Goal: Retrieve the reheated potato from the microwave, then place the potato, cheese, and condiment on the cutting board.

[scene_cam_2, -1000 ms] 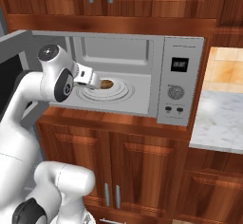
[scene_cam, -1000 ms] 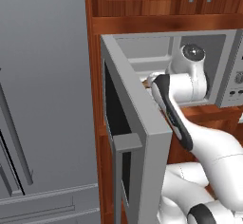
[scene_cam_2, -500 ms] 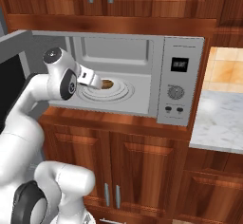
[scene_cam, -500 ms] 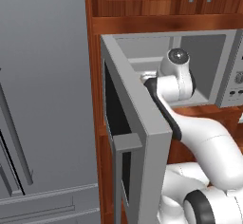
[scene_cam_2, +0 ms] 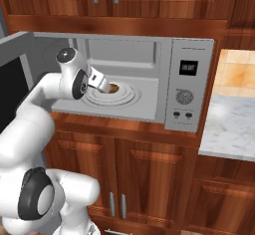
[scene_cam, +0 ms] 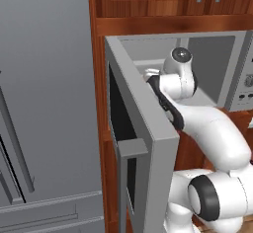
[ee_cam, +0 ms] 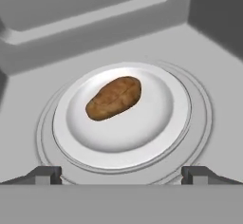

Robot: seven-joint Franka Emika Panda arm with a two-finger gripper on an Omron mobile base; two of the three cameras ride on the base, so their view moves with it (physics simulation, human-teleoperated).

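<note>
Gripper [ee_cam: 121,173] fingers spread wide and holding nothing, the white robot arm [scene_cam_2: 30,109] reaches into the open microwave [scene_cam_2: 191,87], its hand just inside the cavity. Dark fingertips [ee_cam: 45,174] stand well apart at the near rim of the white turntable [ee_cam: 175,123], short of the potato [ee_cam: 114,98], which lies untouched on its side near the middle of that plate. Seen from the right, the brown lump peeks out just beyond the hand. Swung out to the left, the microwave door [scene_cam: 143,143] shows its dark window edge-on. Behind the potato rises the grey back wall of the oven; wooden cabinets [scene_cam_2: 149,174] frame the appliance above and below, and a pale stone table [scene_cam_2: 231,124] sits to the right.
</note>
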